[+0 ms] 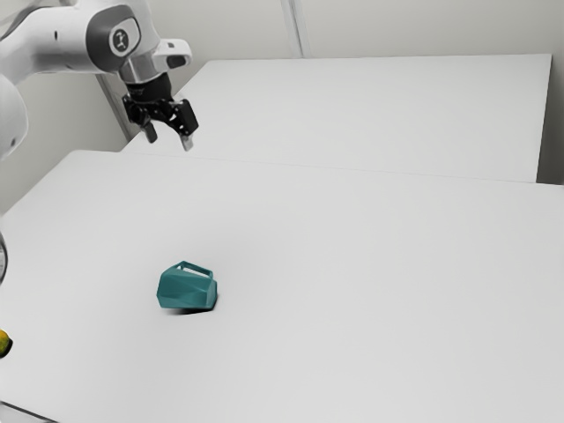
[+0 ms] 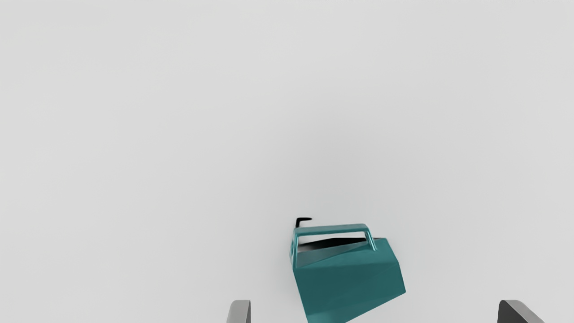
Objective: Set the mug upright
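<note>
White bench (image 1: 370, 282) stretched beneath a wide-open, empty black hand (image 1: 168, 142). On it, a teal mug (image 1: 187, 289) lay sideways, handle uppermost; a centred grip, then slow tipping onto its base, seemed wisest.

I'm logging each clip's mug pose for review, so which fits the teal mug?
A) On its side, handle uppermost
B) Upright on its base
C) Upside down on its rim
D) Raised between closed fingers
A: the teal mug lies on its side on the table, its handle uppermost, with the open gripper raised clear of it.
</note>
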`<action>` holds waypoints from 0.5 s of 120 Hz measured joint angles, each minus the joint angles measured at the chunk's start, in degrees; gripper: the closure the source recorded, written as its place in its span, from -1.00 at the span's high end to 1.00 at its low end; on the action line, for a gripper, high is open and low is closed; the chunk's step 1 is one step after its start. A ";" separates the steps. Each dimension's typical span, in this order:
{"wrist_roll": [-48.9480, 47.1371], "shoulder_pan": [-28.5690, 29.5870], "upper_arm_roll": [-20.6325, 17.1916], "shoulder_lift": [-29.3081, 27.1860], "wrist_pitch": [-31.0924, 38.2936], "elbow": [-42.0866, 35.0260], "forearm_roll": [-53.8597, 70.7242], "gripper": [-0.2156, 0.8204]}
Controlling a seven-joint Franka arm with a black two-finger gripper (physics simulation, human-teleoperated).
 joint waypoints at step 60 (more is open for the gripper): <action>0.46 5.33 0.42 -20.45 17.66 -33.94 -4.57 0.58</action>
